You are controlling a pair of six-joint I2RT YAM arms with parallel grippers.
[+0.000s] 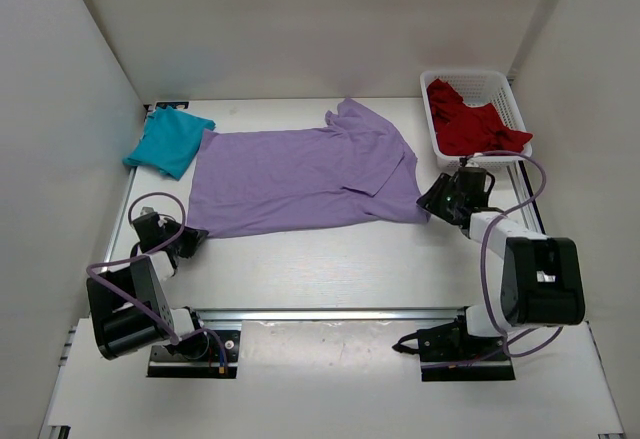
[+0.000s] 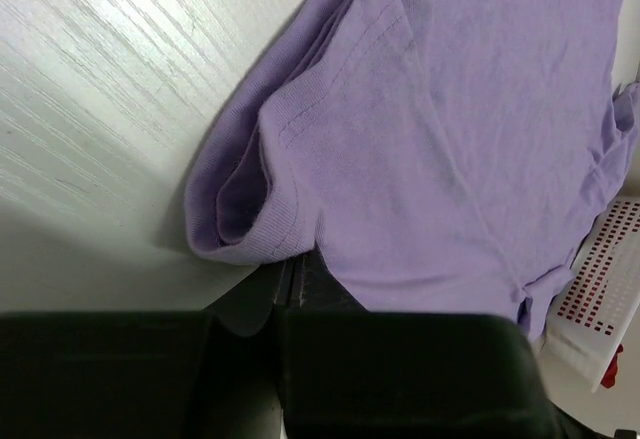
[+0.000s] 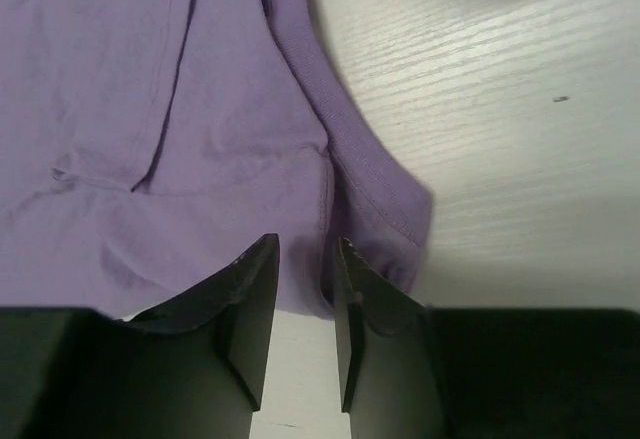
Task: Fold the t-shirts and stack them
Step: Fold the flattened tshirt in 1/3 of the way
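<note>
Closest, the left gripper has its jaws pressed together on one near hem corner of the lavender t-shirt, which lies spread flat on the bench. The right gripper has its jaws partly apart, astride the other near corner, not yet pinching. Probably both corners are taken so the hem lifts evenly for folding. The teal t-shirt lies far left; the red t-shirt sits in the basket.

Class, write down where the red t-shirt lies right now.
In the top view, the red t-shirt lies bunched inside the white mesh basket at the far right corner, just beyond the right claw.
</note>
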